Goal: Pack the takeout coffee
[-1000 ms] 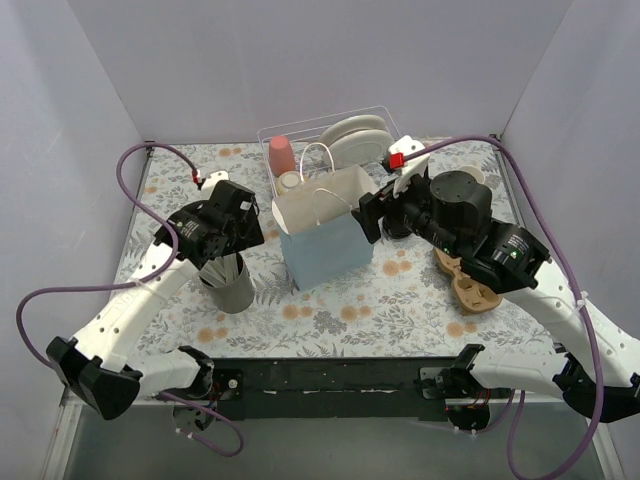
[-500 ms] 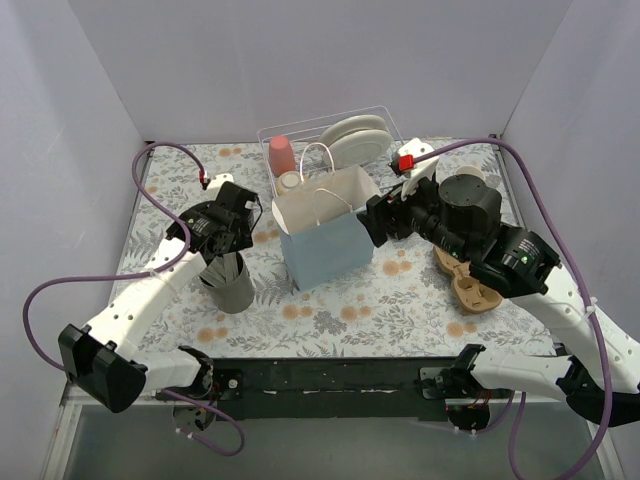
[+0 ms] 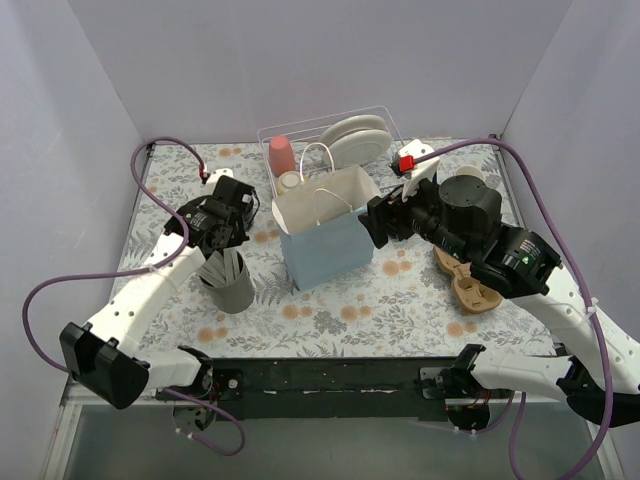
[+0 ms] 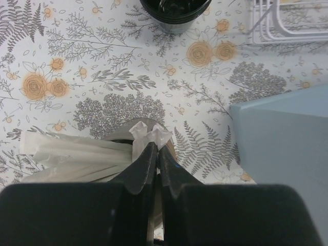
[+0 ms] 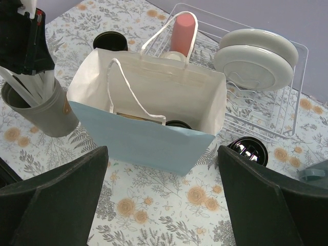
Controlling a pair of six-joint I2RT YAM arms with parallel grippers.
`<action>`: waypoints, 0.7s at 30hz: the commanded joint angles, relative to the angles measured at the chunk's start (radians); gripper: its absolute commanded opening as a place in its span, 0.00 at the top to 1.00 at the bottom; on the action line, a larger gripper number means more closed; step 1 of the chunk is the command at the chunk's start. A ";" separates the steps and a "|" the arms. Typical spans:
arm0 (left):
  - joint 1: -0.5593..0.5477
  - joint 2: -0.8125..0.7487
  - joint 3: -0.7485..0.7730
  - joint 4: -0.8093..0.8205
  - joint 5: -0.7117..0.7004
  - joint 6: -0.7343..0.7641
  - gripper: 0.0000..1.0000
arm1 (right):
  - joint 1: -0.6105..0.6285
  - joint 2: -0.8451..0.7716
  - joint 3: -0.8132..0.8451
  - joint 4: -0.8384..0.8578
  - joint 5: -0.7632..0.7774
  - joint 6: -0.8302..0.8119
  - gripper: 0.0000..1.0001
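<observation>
The left gripper (image 4: 156, 148) is pinched on a white paper wrapper (image 4: 149, 134) over the grey utensil cup (image 5: 36, 110), and the right gripper (image 3: 377, 222) gapes wide above the blue paper bag (image 5: 143, 138) holding one lidded coffee (image 5: 178, 124), so I judge two still unpacked: the right-hand cup (image 5: 248, 148) and the far cup (image 5: 110, 40), both outside the bag.

1. The bag (image 3: 325, 245) stands in the middle of the counter (image 3: 350, 310), one coffee cup (image 5: 178, 124) inside it.
2. The utensil cup (image 3: 232, 290), left of the bag, holds wrapped sticks (image 4: 77, 154).
3. A second coffee cup (image 5: 110, 40) sits behind the utensil cup, and a third coffee cup (image 5: 248, 150) sits right of the bag.
4. The rack (image 5: 256, 120) with plates (image 5: 256, 56) stands behind the bag.
</observation>
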 commanded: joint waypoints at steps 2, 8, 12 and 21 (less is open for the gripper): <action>0.005 -0.029 0.156 -0.090 0.066 -0.024 1.00 | 0.003 -0.017 0.007 0.020 0.017 -0.002 0.05; 0.005 -0.034 0.298 -0.215 0.094 -0.025 1.00 | 0.003 -0.021 0.012 0.015 0.023 -0.008 0.05; 0.005 -0.042 0.410 -0.265 0.079 -0.001 1.00 | 0.003 -0.024 0.012 0.017 0.022 -0.006 0.05; 0.005 -0.095 0.565 -0.135 0.148 0.061 1.00 | 0.003 0.013 0.073 -0.006 0.080 0.047 0.01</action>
